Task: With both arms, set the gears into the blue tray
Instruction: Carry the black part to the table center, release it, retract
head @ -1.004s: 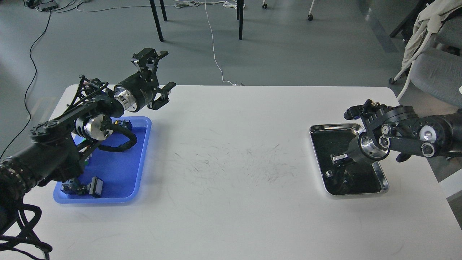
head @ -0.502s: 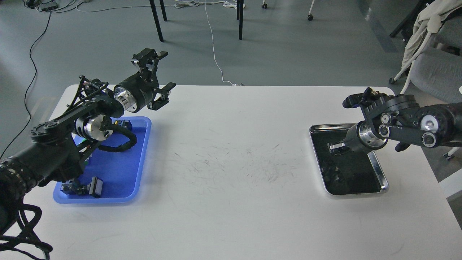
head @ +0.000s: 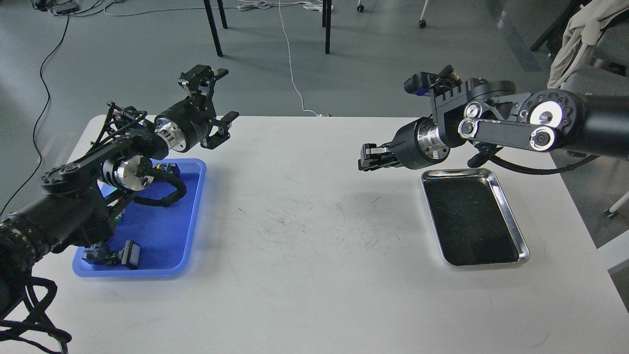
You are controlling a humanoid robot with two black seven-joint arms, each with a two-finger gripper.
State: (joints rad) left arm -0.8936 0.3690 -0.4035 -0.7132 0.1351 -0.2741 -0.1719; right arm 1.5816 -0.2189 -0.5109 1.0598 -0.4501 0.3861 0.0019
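Observation:
The blue tray point(head: 162, 231) lies at the table's left end, partly under my left arm. My left gripper point(head: 223, 96) hangs above the tray's far right corner, its two fingers wide apart and nothing between them. My right gripper point(head: 366, 160) is raised over the table just left of the steel tray point(head: 524, 248), pointing left with its fingers pressed together. The gear is too tiny to make out between the tips. No gear shows in the steel tray or loose on the table.
Small switch parts point(head: 125, 254) sit at the blue tray's near end and another point(head: 169, 168) at its far end. The steel tray's dark bottom is bare. Chair legs and cables are on the floor beyond the table.
My right gripper rose out of the steel tray and swung up and left over the table. The small piece seen in that tray is gone. My left arm has not moved.

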